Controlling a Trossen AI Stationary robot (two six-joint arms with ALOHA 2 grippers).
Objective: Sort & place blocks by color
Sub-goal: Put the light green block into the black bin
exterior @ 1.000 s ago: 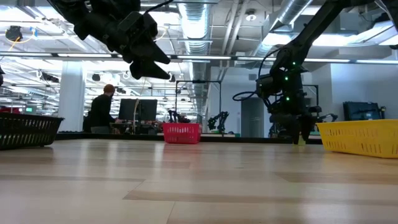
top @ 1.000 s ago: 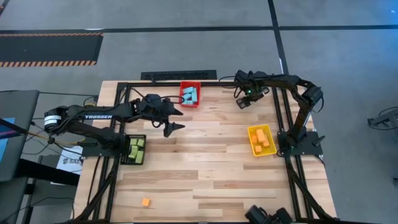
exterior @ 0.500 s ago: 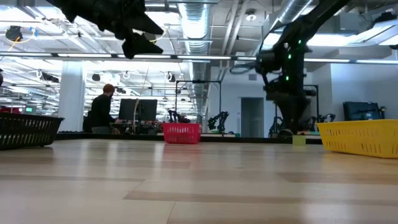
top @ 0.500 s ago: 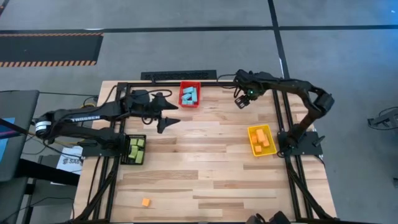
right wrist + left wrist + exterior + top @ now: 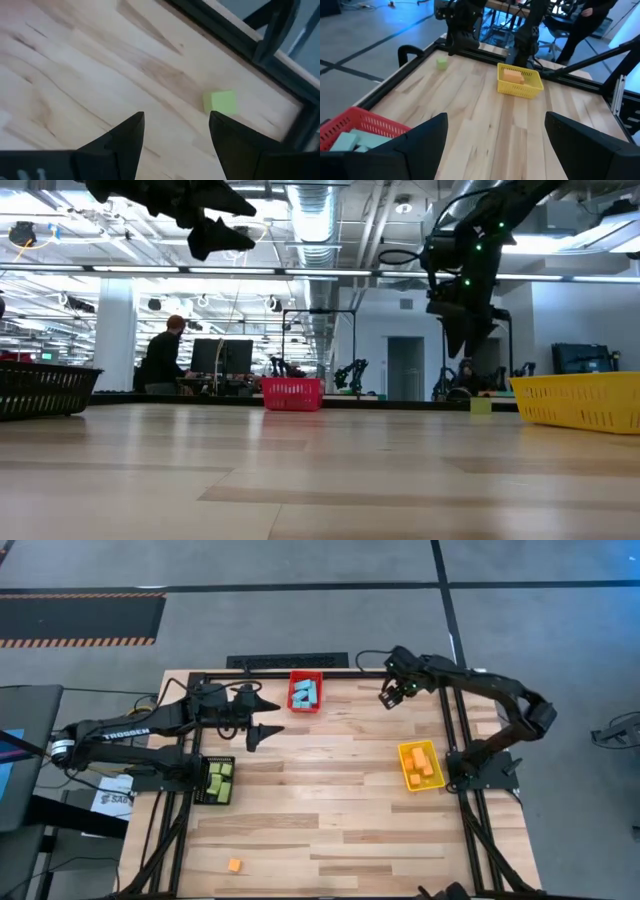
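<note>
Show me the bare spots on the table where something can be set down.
The middle of the table is bare between the black bin and yellow bin. The far edge is crowded: red bin, both arms.

My table (image 5: 320,810) is pale wood planking inside a dark metal frame. On it at twelve o'clock, against the far edge, stands the red bin (image 5: 305,694) with light-blue blocks (image 5: 307,693) in it. At nine o'clock, on the left edge, sits the black bin (image 5: 216,781) holding yellow-green blocks (image 5: 220,778). At three o'clock, near the right edge, the yellow bin (image 5: 421,766) carries orange blocks (image 5: 420,762). One orange cube (image 5: 234,865) lies alone on the bare boards at seven o'clock, near the front. One yellow-green cube (image 5: 220,102) lies on the boards at one o'clock, close to the frame rail at the far edge.
</note>
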